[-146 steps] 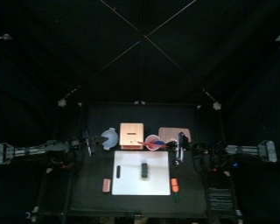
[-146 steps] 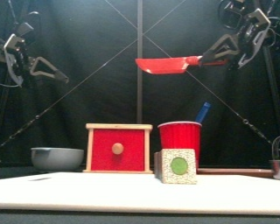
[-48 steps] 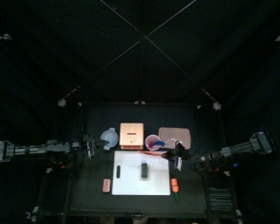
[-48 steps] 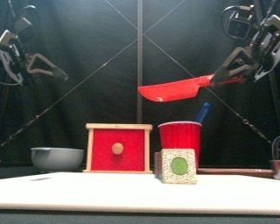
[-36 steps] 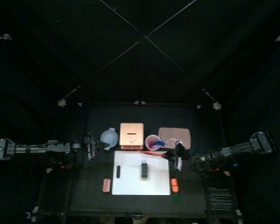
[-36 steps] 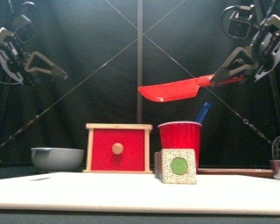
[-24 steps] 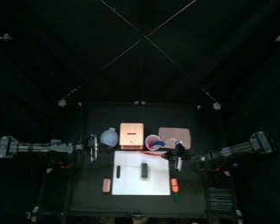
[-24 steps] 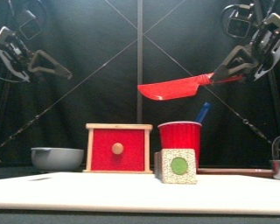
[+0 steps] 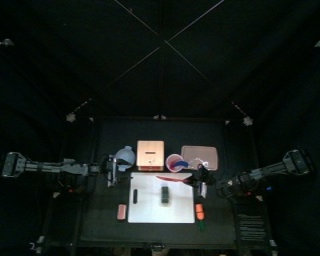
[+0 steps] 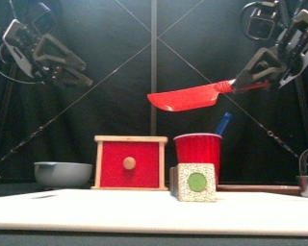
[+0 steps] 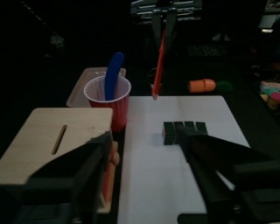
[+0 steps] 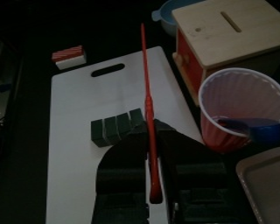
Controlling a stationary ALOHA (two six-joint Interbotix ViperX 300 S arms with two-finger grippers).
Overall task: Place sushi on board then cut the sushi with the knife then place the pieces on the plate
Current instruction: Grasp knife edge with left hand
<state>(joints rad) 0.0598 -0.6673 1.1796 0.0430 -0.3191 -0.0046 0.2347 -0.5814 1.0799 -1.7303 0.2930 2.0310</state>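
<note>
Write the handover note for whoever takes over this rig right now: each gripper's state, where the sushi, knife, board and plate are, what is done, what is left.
Left gripper: open, empty, raised on the left side.
Right gripper: shut on the red knife, held high above the table, not touching the sushi.
Sushi roll: lying on the white board, blocks together.
Pink tray: behind the board's right end, no sushi on it.
Done: sushi on board, knife in grip.
Left: lower the knife, cut the roll, move the pieces to the tray.
</note>
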